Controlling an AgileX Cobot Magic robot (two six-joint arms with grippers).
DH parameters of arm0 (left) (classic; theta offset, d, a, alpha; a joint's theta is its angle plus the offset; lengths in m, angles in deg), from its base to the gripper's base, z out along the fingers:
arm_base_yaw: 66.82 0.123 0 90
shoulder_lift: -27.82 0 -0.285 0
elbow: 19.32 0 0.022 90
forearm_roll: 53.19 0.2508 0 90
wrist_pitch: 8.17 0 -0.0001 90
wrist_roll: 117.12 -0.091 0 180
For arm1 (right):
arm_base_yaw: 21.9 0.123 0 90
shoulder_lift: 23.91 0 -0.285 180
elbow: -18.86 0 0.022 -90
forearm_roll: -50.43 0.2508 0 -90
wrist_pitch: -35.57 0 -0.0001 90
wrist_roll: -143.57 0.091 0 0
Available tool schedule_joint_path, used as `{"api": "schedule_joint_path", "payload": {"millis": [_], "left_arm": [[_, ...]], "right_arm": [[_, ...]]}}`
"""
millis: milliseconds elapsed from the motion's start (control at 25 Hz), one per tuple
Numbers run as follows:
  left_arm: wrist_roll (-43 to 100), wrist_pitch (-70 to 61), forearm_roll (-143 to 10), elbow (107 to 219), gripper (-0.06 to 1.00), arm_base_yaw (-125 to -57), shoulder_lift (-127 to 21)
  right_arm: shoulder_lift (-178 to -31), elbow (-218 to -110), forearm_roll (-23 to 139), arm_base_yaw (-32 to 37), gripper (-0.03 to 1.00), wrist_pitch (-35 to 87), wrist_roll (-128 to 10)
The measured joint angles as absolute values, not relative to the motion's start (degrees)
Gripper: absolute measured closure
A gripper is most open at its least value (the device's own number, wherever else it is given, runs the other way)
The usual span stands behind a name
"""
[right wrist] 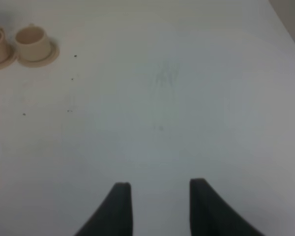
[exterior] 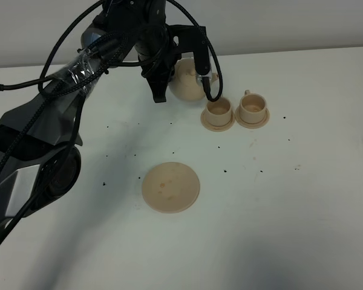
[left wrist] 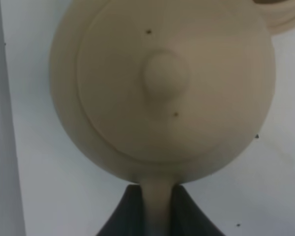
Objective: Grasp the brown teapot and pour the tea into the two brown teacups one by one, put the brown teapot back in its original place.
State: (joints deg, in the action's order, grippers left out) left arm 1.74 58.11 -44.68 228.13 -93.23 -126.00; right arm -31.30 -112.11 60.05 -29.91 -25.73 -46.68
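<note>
The brown teapot (exterior: 184, 81) is at the back of the table, just left of the two brown teacups (exterior: 218, 110) (exterior: 252, 106), which stand side by side on small saucers. Its spout points toward the nearer cup. My left gripper (exterior: 169, 84) is shut on the teapot's handle; in the left wrist view the teapot (left wrist: 162, 88) fills the frame, its handle pinched between the dark fingers (left wrist: 125, 216) of the gripper (left wrist: 157, 211). The original place, a flat round saucer plate (exterior: 170, 186), lies bare in the middle. My right gripper (right wrist: 160, 189) is open over bare table, with the cups (right wrist: 32, 37) far off.
Small dark specks are scattered over the white table (exterior: 290, 199). The left arm and its cables (exterior: 66, 78) cross the back left. The table's back edge runs just behind the teapot.
</note>
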Motion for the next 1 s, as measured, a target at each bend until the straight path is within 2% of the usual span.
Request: {"api": "schedule_joint_path", "payload": {"millis": [480,1000], "left_arm": [[-3.3,58.5,-39.9,228.1,0.79,-93.2,-126.0],[-5.9,56.7,-41.3,228.1,0.79,-94.6,-126.4]], "right_arm": [[-31.3,-112.1,60.0,-29.9,0.66,-25.7,-46.7],[-31.3,-112.1,60.0,-29.9,0.66,-25.7,-46.7]]}}
